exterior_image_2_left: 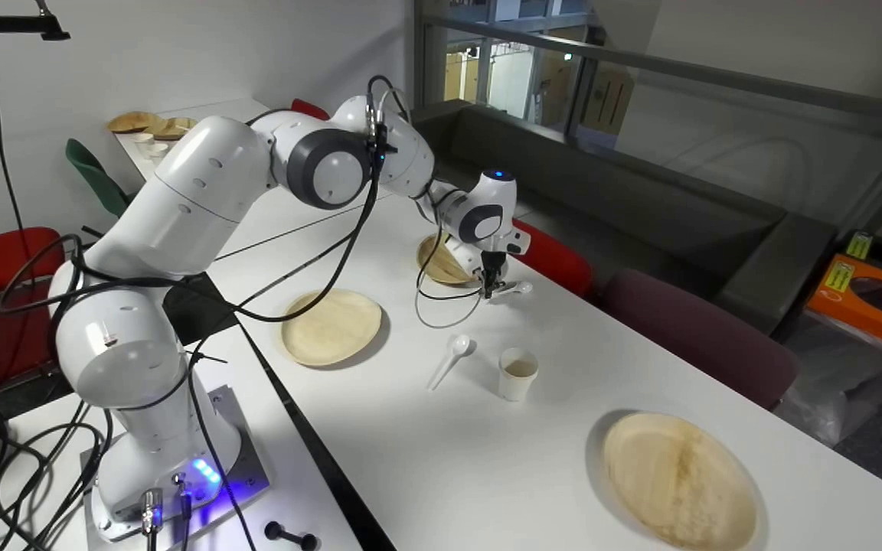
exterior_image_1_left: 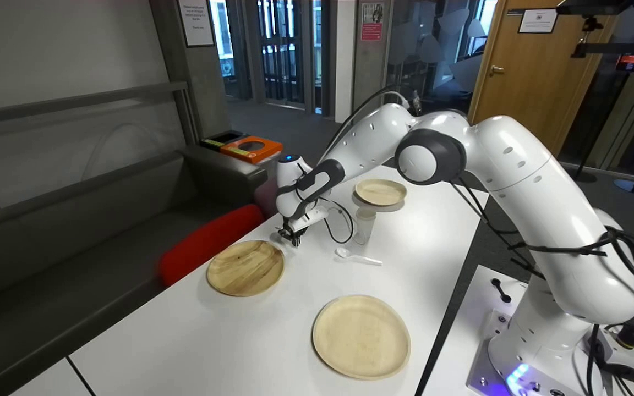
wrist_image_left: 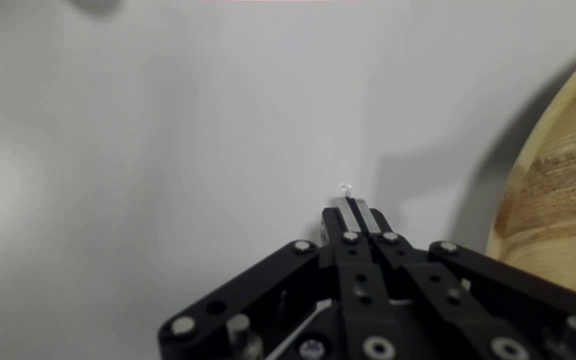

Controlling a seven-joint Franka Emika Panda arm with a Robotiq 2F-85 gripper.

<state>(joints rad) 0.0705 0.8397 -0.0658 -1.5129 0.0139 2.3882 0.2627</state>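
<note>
Pointing bowl-first toward the sofa (exterior_image_2_left: pixel 640 203), the white spoon (exterior_image_2_left: pixel 514 289) runs lengthwise from the fully closed tool (wrist_image_left: pixel 351 201) — whether gripped, unclear.

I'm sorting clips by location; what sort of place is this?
Probably a shared break area in an office or university building: a dark padded bench runs alongside a white table, an orange-lidded bin stands near the bench's end, and a wooden door carries a notice.

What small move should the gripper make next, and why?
Probably a small, slow lift straight up, to test the grip: the gripper is shut right at a white spoon, and a small white tip, likely the handle's end, shows just past the fingertips. A firm hold is not certain. The wooden plate nearby argues against sliding sideways.
</note>
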